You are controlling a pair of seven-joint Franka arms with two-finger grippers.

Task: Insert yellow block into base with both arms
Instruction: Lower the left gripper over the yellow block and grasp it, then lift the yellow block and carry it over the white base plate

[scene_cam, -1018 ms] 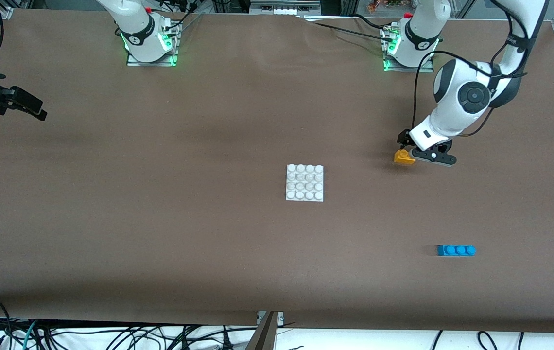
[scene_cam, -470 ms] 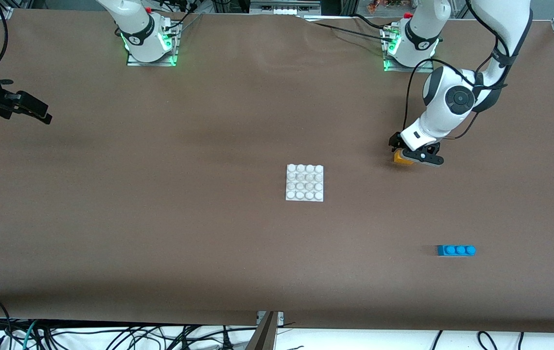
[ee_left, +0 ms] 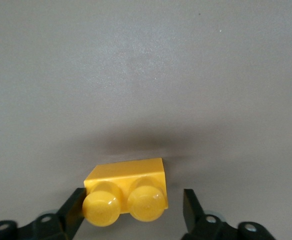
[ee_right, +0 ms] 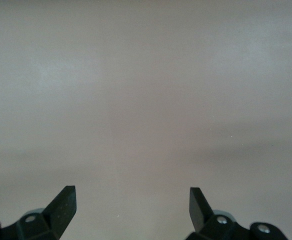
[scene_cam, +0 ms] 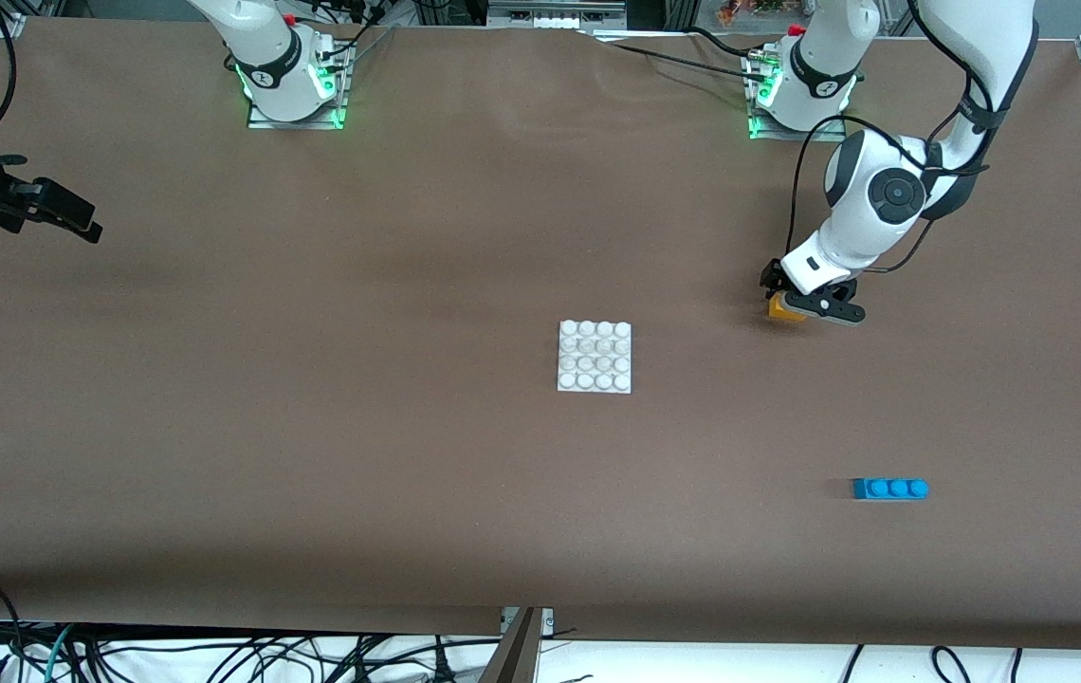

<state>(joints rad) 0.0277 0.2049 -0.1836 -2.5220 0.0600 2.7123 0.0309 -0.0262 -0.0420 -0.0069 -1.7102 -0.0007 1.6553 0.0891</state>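
Left gripper (ee_left: 133,207) half hides the yellow block (scene_cam: 784,310), one finger touching, the other just off it; right gripper (ee_right: 131,202) waits, gaping wide.

I am seeing an orange-yellow block (scene_cam: 786,308), a white studded base (scene_cam: 595,357), and near it a blue brick (scene_cam: 889,489).

High front view, two wrist close-ups

Block (scene_cam: 784,308) toward left arm's end, base (scene_cam: 595,357) mid-table.
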